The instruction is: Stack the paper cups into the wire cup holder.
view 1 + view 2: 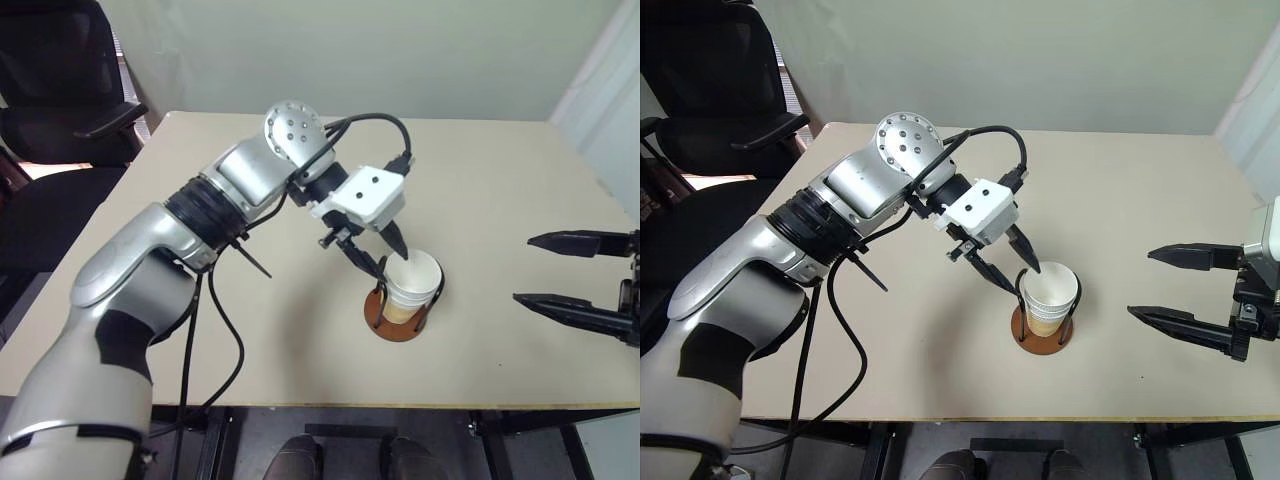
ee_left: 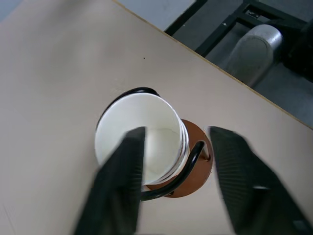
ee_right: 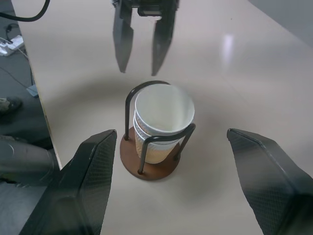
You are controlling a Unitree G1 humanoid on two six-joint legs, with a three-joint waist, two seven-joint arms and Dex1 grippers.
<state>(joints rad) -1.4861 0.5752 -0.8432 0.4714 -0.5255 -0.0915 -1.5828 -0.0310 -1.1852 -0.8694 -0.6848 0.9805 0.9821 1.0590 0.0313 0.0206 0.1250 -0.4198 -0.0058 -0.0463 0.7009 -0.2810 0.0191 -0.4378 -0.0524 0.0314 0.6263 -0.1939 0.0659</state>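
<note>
Nearest the head camera, the left arm's silver-grey shell and black cables reach out over the bench, a plain beige slab with a smooth matte top. Next along it comes the left claw, mounted under a white box-shaped wrist block; its two black tapered fingers stand apart and hold nothing, poised just above and beside the rim of the paper cups. In the left wrist view one finger lies across the open mouth of the top cup while the other hangs outside the stack, over the edge of the base. The cups are nested one inside another, with a white rim and white inside and a tan-yellow lower outside; the stacked rims show as thin white rings in the right wrist view. They stand upright inside the wire cup holder, whose round reddish-brown disc base rests flat on the bench near its front edge and whose thin black wire loops rise on either side of the stack, close against it. Off to the robot's right, well apart from the holder, the right claw hangs level over the bench edge, its long black fingers spread wide and empty. Farther back, past the bench's far left corner, stands a black office chair.
</note>
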